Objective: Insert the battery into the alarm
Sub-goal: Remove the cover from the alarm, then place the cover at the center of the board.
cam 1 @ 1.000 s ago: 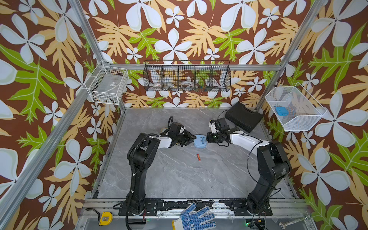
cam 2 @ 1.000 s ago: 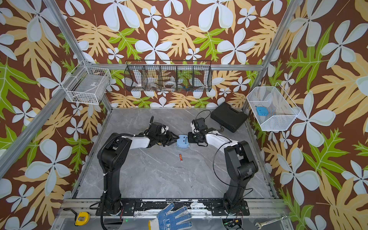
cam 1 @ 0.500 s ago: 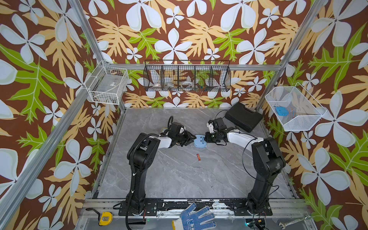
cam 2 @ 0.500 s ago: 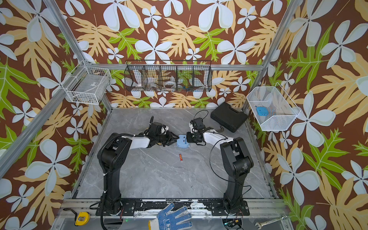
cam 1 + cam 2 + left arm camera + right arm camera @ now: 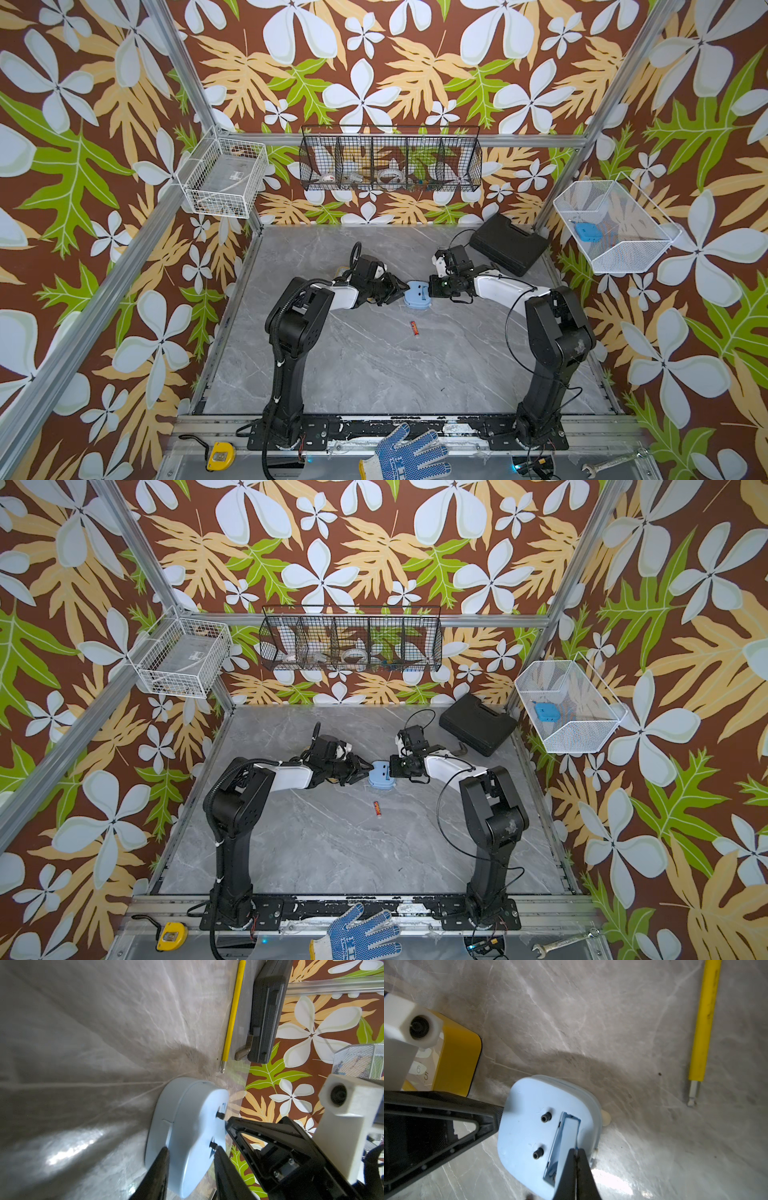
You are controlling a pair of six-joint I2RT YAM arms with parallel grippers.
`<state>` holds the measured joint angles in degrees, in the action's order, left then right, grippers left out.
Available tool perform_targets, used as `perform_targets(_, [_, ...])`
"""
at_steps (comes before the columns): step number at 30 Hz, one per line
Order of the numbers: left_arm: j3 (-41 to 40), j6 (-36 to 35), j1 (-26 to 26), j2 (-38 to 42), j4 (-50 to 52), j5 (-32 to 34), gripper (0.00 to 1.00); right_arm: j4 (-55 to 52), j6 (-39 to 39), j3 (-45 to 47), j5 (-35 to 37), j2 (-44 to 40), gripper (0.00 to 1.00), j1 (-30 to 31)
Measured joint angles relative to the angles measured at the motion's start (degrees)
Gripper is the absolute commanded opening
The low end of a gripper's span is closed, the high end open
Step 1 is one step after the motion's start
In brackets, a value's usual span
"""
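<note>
Black-fingered left gripper [image 5: 402, 286] reaches in from 9 o'clock of the alarm [image 5: 417, 295]. In the left wrist view its jaws straddle that edge of the pale-blue body, one finger on each face, clamped on it. No change is noted on this side over the last second. The alarm sits in the same spot on the grey table [image 5: 374, 365], slightly toward 12 o'clock of the table's centre, with its back face, two small black knobs and the battery bay exposed.

Battery [image 5: 414, 328], red, lies loose on the table at 6 o'clock of the alarm. It is apart from both grippers and has not moved.

Right gripper [image 5: 432, 289] meets the alarm from 3 o'clock. This is where the change lies. Over the last second the right arm has drawn its elbow inward, and the jaws have gone from slightly parted to fully pressed together. In the right wrist view the fingertips meet at the free end of the bay cover [image 5: 569, 1132], which stands tilted up off the bay. Whether the cover's thin lip is nipped between them cannot be told.

Assessment: the step in hand appears to be opening the bay, and insertion has not begun. If the cover is caught, the next move would be to lift it clear while the left hold steadies the body, then fetch the battery. The likely fault is a thin lip slipping from the fingertips.
</note>
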<state>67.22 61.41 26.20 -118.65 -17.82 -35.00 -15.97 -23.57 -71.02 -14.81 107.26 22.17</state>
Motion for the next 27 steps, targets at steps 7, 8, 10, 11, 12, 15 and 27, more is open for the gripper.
perform_targets(7, [0.0,0.15,0.0,0.0,-0.02,-0.02,0.38,0.11,-0.57,2.38,-0.17,-3.89,0.0,0.02])
perform_targets(8, [0.0,0.15,0.0,0.0,-0.02,-0.02,0.38,0.24,-1.09,2.97,-0.15,-4.74,0.0,0.02])
perform_targets(10, [0.0,0.15,0.0,0.07,-0.02,0.0,0.39,0.83,-1.75,4.11,0.07,-6.47,0.0,0.0])
perform_targets(11, [-0.09,0.17,0.0,0.13,-0.11,0.0,0.38,1.36,-2.08,4.83,0.24,-7.43,0.0,-0.13])
perform_targets(12, [-0.24,0.24,0.0,0.24,-0.24,0.0,0.38,1.84,-2.58,5.62,0.28,-8.28,0.0,-0.35])
perform_targets(15, [-1.14,1.22,0.0,0.85,-1.55,-0.07,0.38,4.13,-4.11,9.31,1.57,-11.32,0.0,-2.1])
perform_targets(27, [-5.81,7.85,0.26,3.08,-10.82,-1.03,0.38,15.13,-10.05,22.53,4.55,-13.25,0.0,-8.33])
